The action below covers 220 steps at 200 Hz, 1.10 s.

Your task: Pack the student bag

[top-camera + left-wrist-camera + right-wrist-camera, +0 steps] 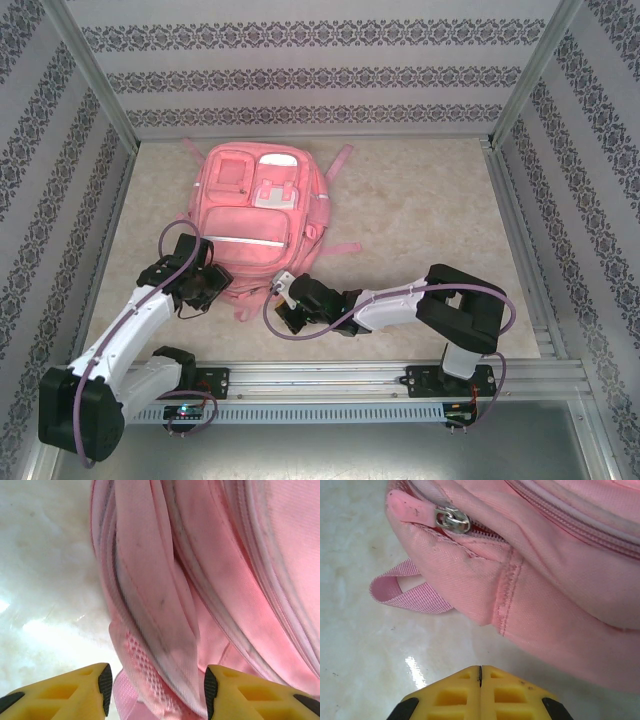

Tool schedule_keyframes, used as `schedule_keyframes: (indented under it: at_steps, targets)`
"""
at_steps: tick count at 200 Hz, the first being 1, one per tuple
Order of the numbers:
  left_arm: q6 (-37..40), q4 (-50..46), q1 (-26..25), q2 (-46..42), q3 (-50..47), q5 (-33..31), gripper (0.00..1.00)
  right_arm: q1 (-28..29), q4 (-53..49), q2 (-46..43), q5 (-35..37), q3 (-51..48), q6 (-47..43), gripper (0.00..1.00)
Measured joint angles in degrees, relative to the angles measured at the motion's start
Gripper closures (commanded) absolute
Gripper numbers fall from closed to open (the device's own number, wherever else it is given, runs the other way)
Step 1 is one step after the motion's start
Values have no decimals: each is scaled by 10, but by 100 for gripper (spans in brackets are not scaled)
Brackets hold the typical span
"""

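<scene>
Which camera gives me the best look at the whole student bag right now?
Top external: the student bag lies whole on the table, pockets up. Left wrist is a close-up of its folds and mesh; right wrist, one corner with a zip slider and webbing loop.

Lab robot cell: alu. frame posts (pixel 535 70), wallpapered walls (pixel 300 60), marble-look tabletop (pixel 420 200), 2 arms (pixel 130 330) on rail (pixel 330 380).

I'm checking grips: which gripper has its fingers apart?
The left gripper: its yellow fingers stand apart around pink fabric of the student bag, while the right gripper has its fingers pressed together.
</scene>
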Motion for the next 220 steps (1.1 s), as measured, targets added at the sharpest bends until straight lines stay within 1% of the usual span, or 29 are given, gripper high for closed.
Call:
schedule_keyframes:
  at_steps: [41,68,87,102,141,163,173,184,220]
  targets:
    - [-28,-30,-7,-46,10,15,47,0,19,17,-8,2,7,100]
    - [-67,-21,-43,-44,-7,27,47,0,26,21,-17,4,17,100]
    - [-91,-14,-77,-19,-17,30,46,0,29,21,-21,8,18,100]
    - [-97,-4,-88,-2,-17,29,46,0,30,17,-20,8,20,100]
    - [-84,-2,-82,-10,-3,-1,46,-1,7,-34,-4,8,38,100]
    - [-65,2,-51,-12,-3,-8,46,-4,-19,-65,12,9,60,100]
    - [-57,5,-38,-5,-3,-9,46,-7,-32,-72,19,9,69,95]
    - [-49,11,-29,4,-4,-8,46,-11,-44,-76,28,9,79,92]
    - [-31,40,-8,26,-22,-1,48,-25,-53,-93,45,-5,107,92]
